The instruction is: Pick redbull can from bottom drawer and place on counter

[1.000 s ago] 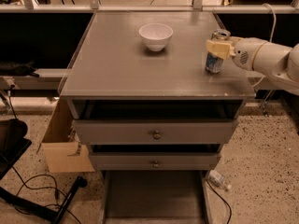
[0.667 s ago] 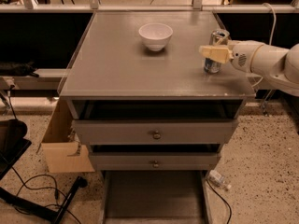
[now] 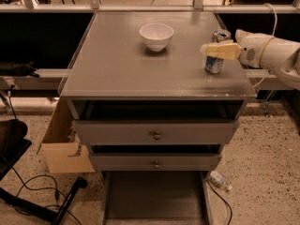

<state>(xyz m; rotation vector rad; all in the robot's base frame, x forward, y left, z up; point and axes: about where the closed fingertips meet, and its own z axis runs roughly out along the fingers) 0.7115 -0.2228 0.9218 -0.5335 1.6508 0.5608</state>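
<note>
- Pale-yellow and white, my hand (image 3: 213, 49) hangs at the counter's 3 o'clock edge, reaching in from the right and crossing the front of the redbull can (image 3: 214, 65).
- The hand is open and has let the can go.
- Upright and blue-silver, the can stands with its base on the counter (image 3: 122, 64), close to the right rim.
- Judging by that, I am at the placing step: the can is out of the bottom drawer (image 3: 152, 196) and already on top.
- My next move calls for drawing back toward 3 o'clock, level and slow, so I don't clip the slim can and tip it off the near edge.
- At 10 o'clock from the hand sits a white bowl (image 3: 156, 35), well apart.
- Matte grey, the counter bears only these two things.
- Toward 6 o'clock, two knobbed drawers (image 3: 156, 132) stand partly open, with the bottom drawer pulled out below them, its floor bare.
- On the speckled floor (image 3: 267, 172) I see a cardboard box (image 3: 63, 144) at 8 o'clock, cables (image 3: 33, 191) beyond it, and a small bottle (image 3: 219, 180) at 5 o'clock.
</note>
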